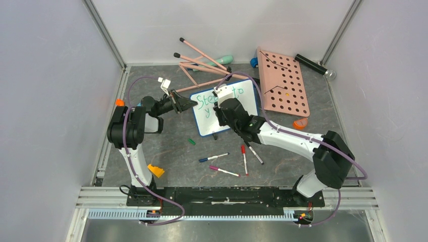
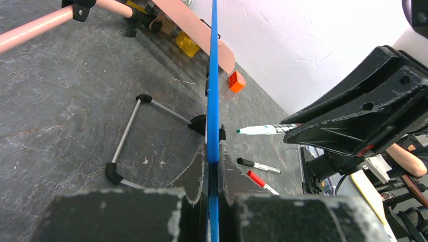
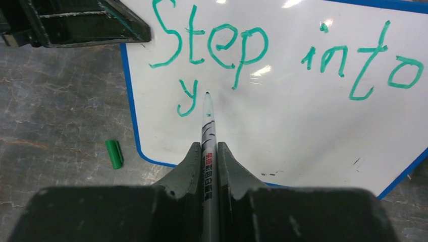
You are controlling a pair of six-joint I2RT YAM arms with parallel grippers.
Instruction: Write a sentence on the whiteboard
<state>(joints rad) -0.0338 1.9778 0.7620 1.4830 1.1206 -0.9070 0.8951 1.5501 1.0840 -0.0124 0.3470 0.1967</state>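
- The whiteboard sits mid-table between my two arms, its white face turned to my right wrist camera.
- The sentence so far reads "Step into" on the top line in green, with a lone "y" below.
- My right gripper is clenched on a marker. Its tip sits just right of the "y"; I cannot tell if it touches.
- My left gripper is clamped on the board's blue frame at its left edge.
- A green cap lies on the mat just off the board's near-left corner.
- Four loose markers lie nearer my bases.
- A pink board with round holes lies to the right.
- The surface is a dark grey marbled mat. Pale walls enclose three sides.
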